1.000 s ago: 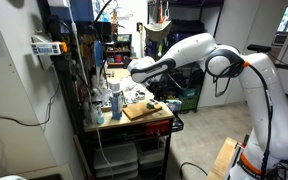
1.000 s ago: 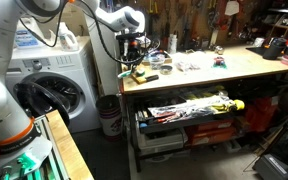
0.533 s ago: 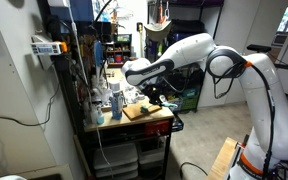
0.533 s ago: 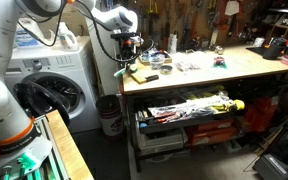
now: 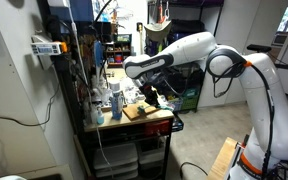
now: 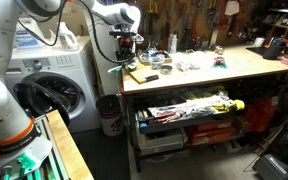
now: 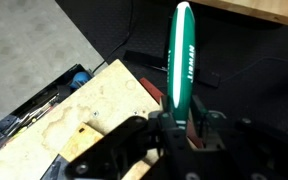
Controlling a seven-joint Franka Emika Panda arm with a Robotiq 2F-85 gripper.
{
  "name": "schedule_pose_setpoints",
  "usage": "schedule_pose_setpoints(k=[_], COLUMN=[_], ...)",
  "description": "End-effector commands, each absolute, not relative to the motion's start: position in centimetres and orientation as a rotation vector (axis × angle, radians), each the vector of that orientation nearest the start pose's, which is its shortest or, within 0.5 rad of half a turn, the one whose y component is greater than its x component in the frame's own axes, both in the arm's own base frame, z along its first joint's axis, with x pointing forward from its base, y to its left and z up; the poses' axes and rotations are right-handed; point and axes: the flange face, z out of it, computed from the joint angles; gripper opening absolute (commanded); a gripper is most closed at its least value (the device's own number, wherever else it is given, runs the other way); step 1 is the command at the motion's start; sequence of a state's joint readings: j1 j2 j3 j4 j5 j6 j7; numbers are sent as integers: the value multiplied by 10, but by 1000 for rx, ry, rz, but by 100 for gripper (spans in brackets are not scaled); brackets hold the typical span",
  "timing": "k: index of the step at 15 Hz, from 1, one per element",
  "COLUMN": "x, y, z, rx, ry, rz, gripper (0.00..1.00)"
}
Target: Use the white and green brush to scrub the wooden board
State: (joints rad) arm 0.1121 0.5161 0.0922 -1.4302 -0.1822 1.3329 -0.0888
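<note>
The pincer (image 7: 184, 128) is pinching the white and green brush (image 7: 181, 55). In the wrist view its two dark fingers (image 7: 164, 124) press against the brush from either side. The long green handle, marked with white lettering, sticks straight out past the fingertips. The bristle end is hidden in the grip, so I cannot tell whether it touches anything.

The workbench top (image 7: 89, 100) lies just beside and below the pincer in that view, pale tan with a faint ring stain. One corner reaches close to the fingers, and a thin reddish-brown strip (image 7: 154, 88) runs along its near edge. The handle points away from the workbench top, over the dark floor beyond its edge.

In both exterior views the pincer hangs low over the end of the cluttered surface (image 6: 224, 65), with a cutting board (image 5: 141, 111) (image 6: 140, 74) under or just beside it. In an exterior view, blue and white bottles (image 5: 115, 100) stand near the pincer, just past the board on the side away from the arm.
</note>
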Motion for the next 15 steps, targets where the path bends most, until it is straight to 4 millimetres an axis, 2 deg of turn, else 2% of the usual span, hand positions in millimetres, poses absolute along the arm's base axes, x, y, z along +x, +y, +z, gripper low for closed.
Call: schedule_pose_setpoints(k=[1,6,15], x=[622,631,655], y=[85,66,33], z=[389,396,375], rx=[-3113,-3103,-2931], ry=[-192,195,861], rz=[881,736,514], gripper=[6,6,6])
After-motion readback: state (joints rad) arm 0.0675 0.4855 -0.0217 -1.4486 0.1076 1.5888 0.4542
